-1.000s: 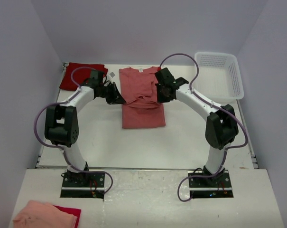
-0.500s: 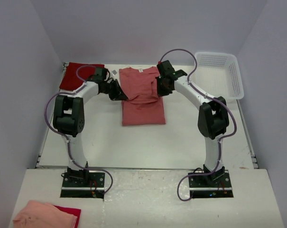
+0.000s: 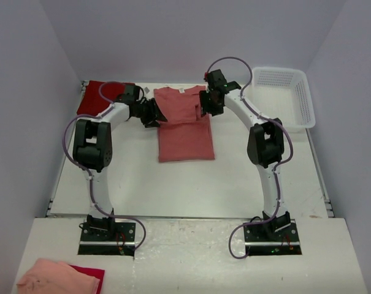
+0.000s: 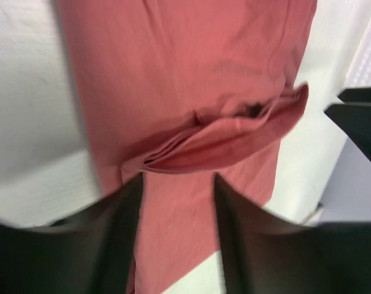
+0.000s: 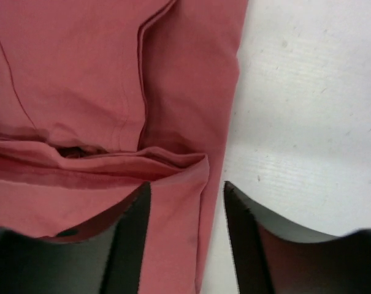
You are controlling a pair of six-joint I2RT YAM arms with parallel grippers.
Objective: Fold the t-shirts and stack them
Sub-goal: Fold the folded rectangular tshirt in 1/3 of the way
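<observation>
The salmon t-shirt point(image 3: 184, 139) lies at the back middle of the table, neck label away from me, with a raised cross fold point(image 4: 225, 142) over its middle. My left gripper point(image 3: 153, 114) hangs over its left edge, my right gripper point(image 3: 202, 109) over its right edge. In the left wrist view the gripper point(image 4: 178, 205) is open, cloth lying flat below the gap. In the right wrist view the gripper point(image 5: 186, 205) is open too, over the shirt's right edge point(image 5: 219, 159). The crimson t-shirt point(image 3: 94, 97) lies folded at the back left.
A white mesh basket point(image 3: 298, 113) stands at the back right. A peach-pink cloth point(image 3: 57, 278) lies on a dark red piece at the near left, in front of the arm bases. Walls close in the table on three sides.
Both grippers moved toward the back wall, drawing the shirt's sides with them, then opened and let the cloth go. The fold now rests across the shirt's middle.
</observation>
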